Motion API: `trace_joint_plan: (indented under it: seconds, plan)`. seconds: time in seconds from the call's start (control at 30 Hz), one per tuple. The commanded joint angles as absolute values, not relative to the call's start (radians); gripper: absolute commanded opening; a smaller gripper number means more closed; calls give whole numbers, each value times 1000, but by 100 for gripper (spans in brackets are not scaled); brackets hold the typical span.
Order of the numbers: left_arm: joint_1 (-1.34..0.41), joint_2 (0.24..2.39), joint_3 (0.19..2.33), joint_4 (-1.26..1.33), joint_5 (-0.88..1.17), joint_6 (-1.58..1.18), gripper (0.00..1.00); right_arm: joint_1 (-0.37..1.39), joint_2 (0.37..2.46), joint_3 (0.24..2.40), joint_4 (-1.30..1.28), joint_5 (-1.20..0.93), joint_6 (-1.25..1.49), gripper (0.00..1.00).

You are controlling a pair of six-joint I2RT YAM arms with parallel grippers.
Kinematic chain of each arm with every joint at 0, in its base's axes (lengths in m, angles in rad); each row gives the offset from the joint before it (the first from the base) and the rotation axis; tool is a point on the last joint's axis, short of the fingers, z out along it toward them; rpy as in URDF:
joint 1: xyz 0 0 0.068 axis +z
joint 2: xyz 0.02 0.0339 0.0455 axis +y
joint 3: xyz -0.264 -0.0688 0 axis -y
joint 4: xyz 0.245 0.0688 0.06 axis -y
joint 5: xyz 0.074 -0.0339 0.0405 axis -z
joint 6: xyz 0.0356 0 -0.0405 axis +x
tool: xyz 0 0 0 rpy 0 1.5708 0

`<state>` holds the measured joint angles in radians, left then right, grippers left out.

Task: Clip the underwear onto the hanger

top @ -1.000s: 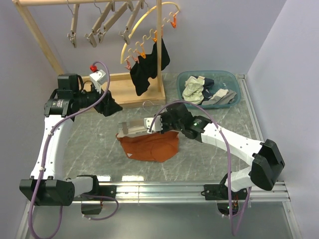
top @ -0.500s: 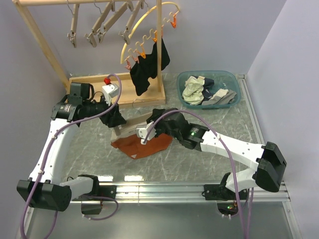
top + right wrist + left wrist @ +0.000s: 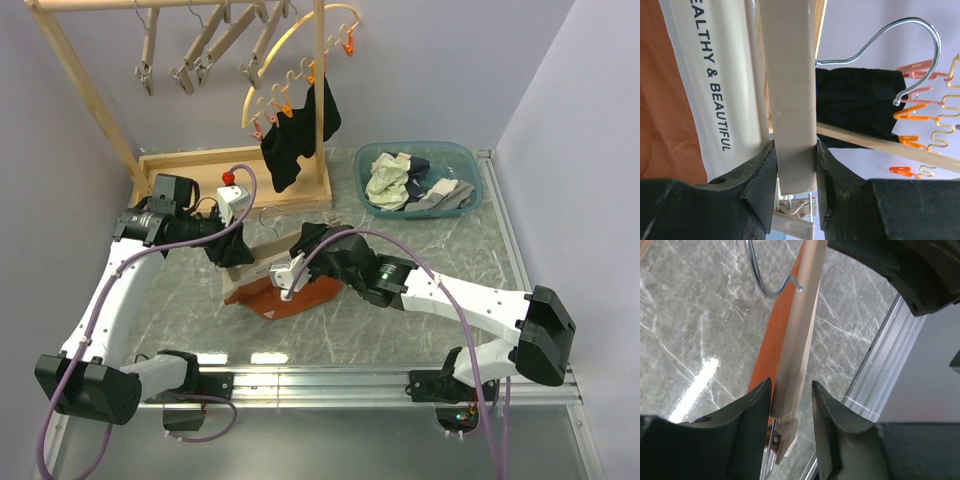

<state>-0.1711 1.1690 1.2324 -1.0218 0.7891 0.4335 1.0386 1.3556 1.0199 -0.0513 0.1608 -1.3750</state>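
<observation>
The right gripper (image 3: 796,165) pinched the hanger (image 3: 790,75) by its bar. The underwear (image 3: 290,298) hung from it above the table (image 3: 180,290). The left gripper (image 3: 790,390) had its jaws spread around the same bar, with a gap on one side. Farther back, a teal basin (image 3: 470,165) held crumpled cream and grey clothes (image 3: 390,183).

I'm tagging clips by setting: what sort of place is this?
Likely a robotics lab bench staged as a laundry corner: robot arms bolted to a marble-patterned table, a wooden rack hung with clip hangers, and a teal basin of clothes.
</observation>
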Motion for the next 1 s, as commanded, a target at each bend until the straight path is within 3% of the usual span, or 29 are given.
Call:
trace_joint_plan:
  seconds: [0.0, 0.13, 0.43, 0.53, 0.67, 0.73, 0.87, 0.97]
  plan:
    - [-181, 1166, 1235, -1034, 830, 457, 42, 1058, 1304, 1034, 26, 179, -1411, 0]
    - [-187, 1181, 1242, -1042, 845, 460, 34, 1068, 1301, 1028, 40, 179, -1422, 0]
    - [-199, 1209, 1247, -1063, 850, 474, 27, 1074, 1296, 1028, 48, 186, -1416, 0]
    - [-199, 1212, 1249, -1065, 853, 471, 21, 1072, 1296, 1026, 49, 186, -1414, 0]
    - [-199, 1200, 1239, -1065, 861, 462, 4, 1072, 1299, 1026, 61, 184, -1411, 0]
    - [-199, 1192, 1230, -1069, 854, 463, 4, 1072, 1298, 1029, 60, 183, -1410, 0]
    - [-199, 1186, 1227, -1086, 842, 465, 19, 1072, 1301, 1037, 57, 183, -1413, 0]
    - [-199, 1184, 1229, -1091, 830, 462, 21, 1074, 1305, 1045, 48, 181, -1410, 0]
